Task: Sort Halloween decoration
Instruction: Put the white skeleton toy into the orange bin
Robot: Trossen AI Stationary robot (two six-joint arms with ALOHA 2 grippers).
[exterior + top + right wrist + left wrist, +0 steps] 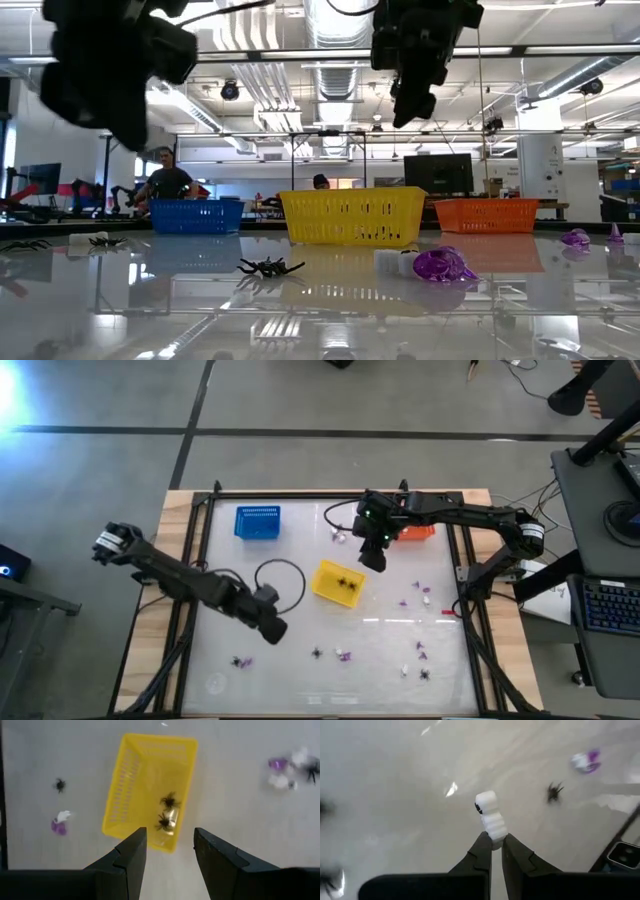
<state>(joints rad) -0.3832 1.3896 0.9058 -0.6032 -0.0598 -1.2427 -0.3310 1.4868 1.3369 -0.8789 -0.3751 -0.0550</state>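
My left gripper (pixel 494 840) hangs over the table's near left part (pixel 275 628), shut on a small white ribbed decoration piece (pixel 490 815). My right gripper (pixel 170 845) stands open above the yellow basket (pixel 131 785), nothing between its fingers. Two black spiders (pixel 170 801) lie on the basket's floor. Loose pieces rest on the glass: a black spider (pixel 553 791), a purple-and-white bit (pixel 586 761), purple bits (pixel 418 592) to the right and a spider (pixel 270 267) near the front. My left gripper pinches the white piece by its lower end (pixel 496 834) between the two fingertips (pixel 482 851). The fingers slant downward, and the piece sticks out beyond them along their line. It is lifted clear of the glass.
A blue basket (pixel 257 522) stands at the far left and an orange basket (pixel 418 532) at the far right, partly under my right arm. A black cable loop (pixel 280 582) lies left of the yellow basket. Black frame rails (pixel 195 560) border the glass.
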